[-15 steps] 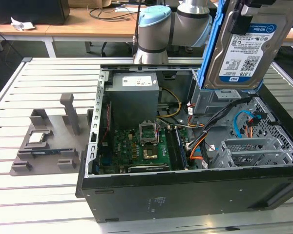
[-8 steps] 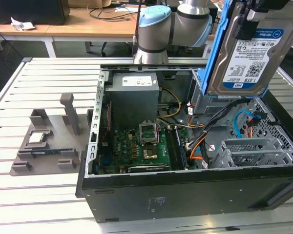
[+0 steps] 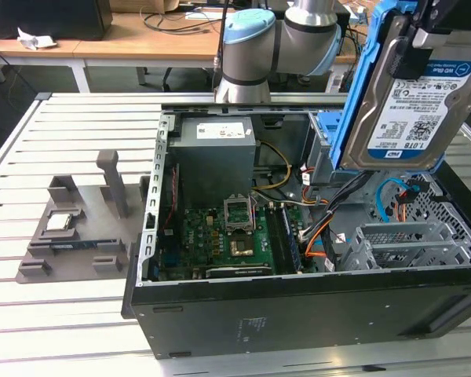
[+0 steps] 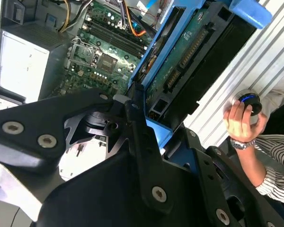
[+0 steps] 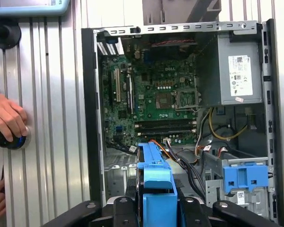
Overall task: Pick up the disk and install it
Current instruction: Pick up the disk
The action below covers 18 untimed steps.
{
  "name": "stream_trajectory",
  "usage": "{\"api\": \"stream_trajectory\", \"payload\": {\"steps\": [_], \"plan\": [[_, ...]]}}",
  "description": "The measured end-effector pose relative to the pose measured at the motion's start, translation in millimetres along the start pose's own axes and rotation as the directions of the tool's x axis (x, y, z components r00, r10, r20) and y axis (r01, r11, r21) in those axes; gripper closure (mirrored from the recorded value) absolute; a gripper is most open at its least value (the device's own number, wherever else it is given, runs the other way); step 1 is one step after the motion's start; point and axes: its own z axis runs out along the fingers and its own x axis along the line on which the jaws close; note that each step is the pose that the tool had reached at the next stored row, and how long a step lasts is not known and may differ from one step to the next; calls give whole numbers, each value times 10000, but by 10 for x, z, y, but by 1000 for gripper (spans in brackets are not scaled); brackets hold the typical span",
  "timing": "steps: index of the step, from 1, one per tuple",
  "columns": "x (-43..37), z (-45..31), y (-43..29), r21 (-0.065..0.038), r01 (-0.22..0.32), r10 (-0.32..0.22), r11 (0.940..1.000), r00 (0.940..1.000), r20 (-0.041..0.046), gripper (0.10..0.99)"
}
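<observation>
Above the open computer case (image 3: 298,314), the tool (image 5: 155,202) clamps the disk (image 3: 412,110), long axis steeply upright, with the grey drive cage (image 3: 412,243) below it.

This looks like a robotics lab or workshop. A slotted aluminium worktop (image 3: 63,126) carries an opened desktop computer case (image 3: 298,306) and a grey parts fixture (image 3: 78,228). A robot arm (image 3: 247,47) rises behind the case, and wooden desks (image 3: 141,43) strewn with cables (image 3: 173,17) stand beyond.
</observation>
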Motion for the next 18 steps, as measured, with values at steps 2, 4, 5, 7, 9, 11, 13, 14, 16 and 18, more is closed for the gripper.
{"api": "stream_trajectory", "payload": {"steps": [2, 4, 5, 7, 9, 11, 13, 14, 16, 18], "plan": [[41, 1, -3, 0, -1, 1, 10000, 10000, 2, 718], [82, 2, -7, -7, 3, -3, 10000, 9999, 152, 718], [96, 2, -12, -23, 10, -9, 10000, 9991, 423, 718], [96, 1, -34, -30, 51, -49, 10000, 9984, 569, 718], [95, 1, -45, -30, 67, -65, 10000, 9983, 576, 718], [95, 1, -50, -31, 68, -66, 10000, 9983, 577, 718], [94, 4, -72, -32, 103, -101, 9999, 9984, 561, 718], [93, 8, -85, -37, 131, -129, 9999, 9984, 553, 718], [91, 24, -123, -50, 200, -197, 9998, 9983, 551, 718], [89, 45, -170, -74, 244, -240, 9997, 9982, 549, 718]]}}
